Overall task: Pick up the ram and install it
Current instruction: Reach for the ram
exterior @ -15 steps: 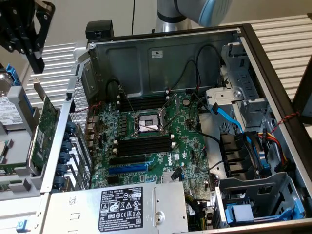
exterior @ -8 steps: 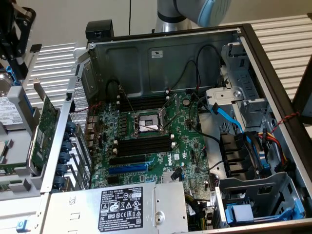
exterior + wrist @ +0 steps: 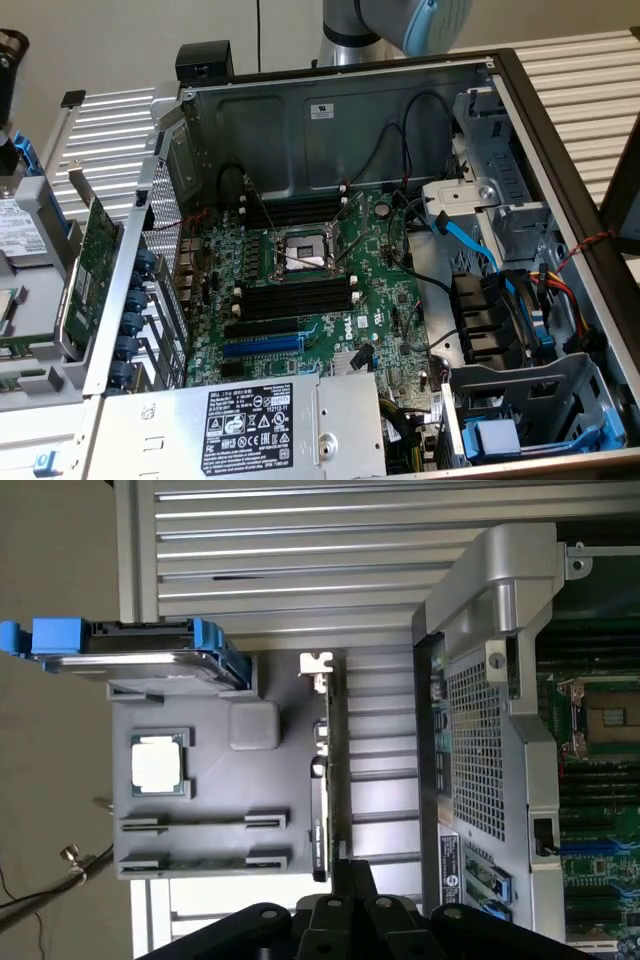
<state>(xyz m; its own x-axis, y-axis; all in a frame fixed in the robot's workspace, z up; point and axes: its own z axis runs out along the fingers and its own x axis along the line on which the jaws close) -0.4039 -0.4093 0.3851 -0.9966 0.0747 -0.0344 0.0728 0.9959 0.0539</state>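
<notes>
You are hovering the gripper (image 3: 350, 872) with its fingers pressed together and nothing between them, out over the grey parts tray (image 3: 215, 780) beside the open computer case (image 3: 330, 110), so I am reading the step in hand as the reach for the ram (image 3: 205, 861). It is sitting on edge, I think, in the long cradle farther from the processor chip (image 3: 158, 763), a thin greenish strip between two end blocks; whether the nearer cradle (image 3: 200, 821) is filled I cannot tell. The fingertips are lying closest to the expansion card (image 3: 326, 780), the wider board with the metal bracket standing at the tray's edge, so you should be aiming past it, not at it. You are needing spread fingers before any descent, squared across the stick's thin faces near its middle, and travelling straight down so the end blocks are not getting nudged. The memory slots (image 3: 296, 297) in the case are looking unfilled
</notes>
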